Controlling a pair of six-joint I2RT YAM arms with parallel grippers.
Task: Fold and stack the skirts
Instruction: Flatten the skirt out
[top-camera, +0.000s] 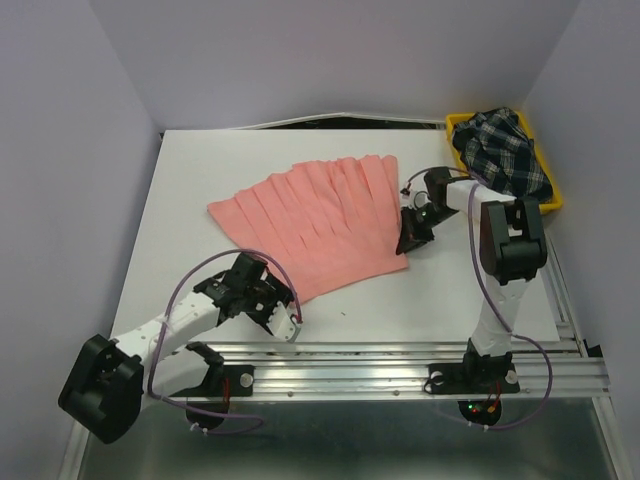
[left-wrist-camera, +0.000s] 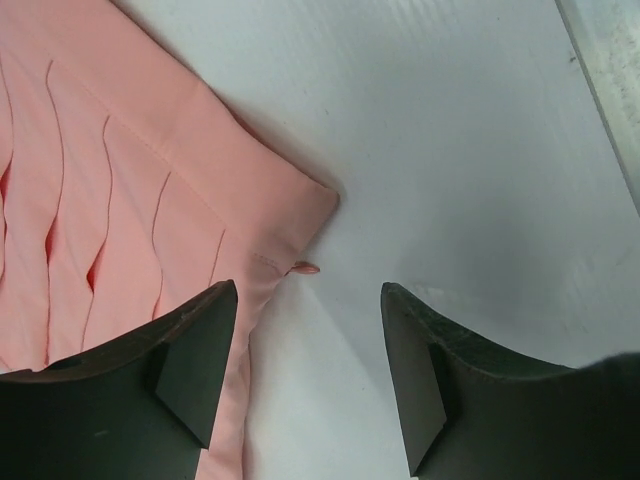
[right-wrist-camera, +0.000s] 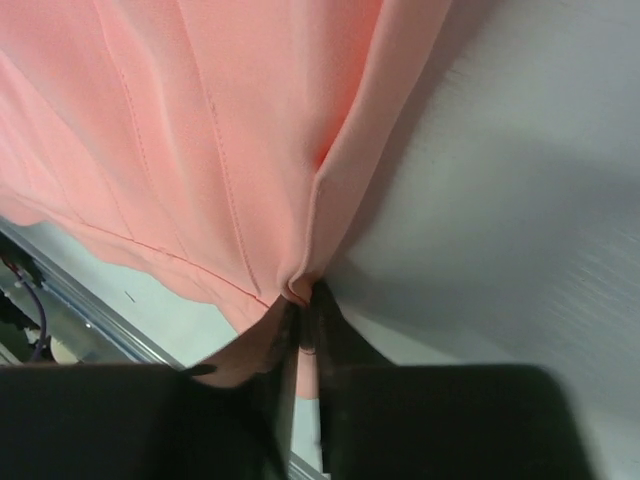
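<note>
Left gripper (left-wrist-camera: 310, 300): my fingers apart, pink skirt (left-wrist-camera: 120, 200) corner at twelve o'clock.
Right gripper (right-wrist-camera: 303, 305): clamped on its edge.
Care: I should reach deeper before closing.

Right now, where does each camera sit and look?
Top: above and behind, looking down on the table, left arm, right arm, pink skirt, plaid skirt.
Left wrist: on left arm, looking down past open left fingers at the skirt's corner.
Right wrist: on right arm, right fingers shut on pink skirt.
Shared: the pink skirt, in all three.
</note>
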